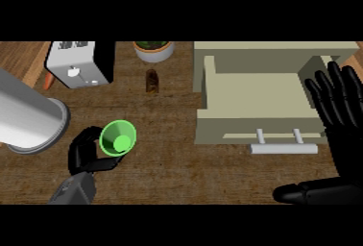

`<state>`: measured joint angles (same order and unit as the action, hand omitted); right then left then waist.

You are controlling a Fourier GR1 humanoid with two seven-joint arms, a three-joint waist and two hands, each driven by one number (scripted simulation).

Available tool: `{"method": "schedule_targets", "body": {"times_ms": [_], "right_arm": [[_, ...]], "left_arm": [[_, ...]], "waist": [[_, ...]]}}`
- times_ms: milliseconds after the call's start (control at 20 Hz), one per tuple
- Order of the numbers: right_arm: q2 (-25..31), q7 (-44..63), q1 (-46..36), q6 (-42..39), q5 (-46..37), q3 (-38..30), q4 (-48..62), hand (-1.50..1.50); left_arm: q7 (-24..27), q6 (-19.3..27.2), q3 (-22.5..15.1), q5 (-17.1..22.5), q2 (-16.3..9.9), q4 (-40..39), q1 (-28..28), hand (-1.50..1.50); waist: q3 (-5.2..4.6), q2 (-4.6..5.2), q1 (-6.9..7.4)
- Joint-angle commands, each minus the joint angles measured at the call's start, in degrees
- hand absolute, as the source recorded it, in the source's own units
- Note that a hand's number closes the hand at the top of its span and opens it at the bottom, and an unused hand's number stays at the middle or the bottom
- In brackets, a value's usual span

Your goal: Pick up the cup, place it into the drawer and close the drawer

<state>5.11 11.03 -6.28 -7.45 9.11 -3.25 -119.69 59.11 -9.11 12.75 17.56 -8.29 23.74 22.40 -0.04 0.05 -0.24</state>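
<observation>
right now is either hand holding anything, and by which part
The left hand holds the green cup, fingers curled round its outer wall, its mouth facing the camera. The right hand is open beside the drawer, holding nothing.

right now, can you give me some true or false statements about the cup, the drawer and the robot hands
1. The left robot hand is curled round the green cup. True.
2. The cup already lies inside the drawer. False: it is over the wooden counter, left of the drawer.
3. The drawer is pulled open, with its handle toward the robot. True.
4. The right robot hand holds the drawer handle. False: it is open, fingers straight, at the view's right edge.
5. A plant pot stands right of the toaster. True.
</observation>
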Motion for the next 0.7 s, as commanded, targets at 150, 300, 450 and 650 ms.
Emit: {"method": "schedule_targets", "body": {"times_ms": [150, 300, 450, 650], "right_arm": [[0.5, 2.5, 0.5, 0.5, 1.1, -0.7, -3.0, -1.5], [-0.3, -0.7, 1.3, 0.4, -1.5, 0.0, 0.5, -1.5], [0.2, -0.3, 1.0, 0.2, -0.8, -0.6, 0.2, -1.5], [-0.1, 2.3, 1.3, 1.1, 0.0, -0.4, -2.3, -1.5]], "left_arm": [[3.7, -4.9, -2.5, -1.2, 0.1, 6.2, -0.9, 1.5], [-0.9, -5.2, -5.1, -1.0, 1.6, 14.8, -1.8, 1.5], [-5.4, -6.0, -8.1, -1.8, 0.8, 22.2, -3.6, 1.5], [-16.2, -3.8, -10.7, 0.0, 1.6, 35.9, -5.0, 1.5]], "waist": [[0.02, -0.11, 0.07], [0.13, -0.38, 1.0], [0.13, -0.42, 1.05], [0.13, -0.5, 1.04]]}}
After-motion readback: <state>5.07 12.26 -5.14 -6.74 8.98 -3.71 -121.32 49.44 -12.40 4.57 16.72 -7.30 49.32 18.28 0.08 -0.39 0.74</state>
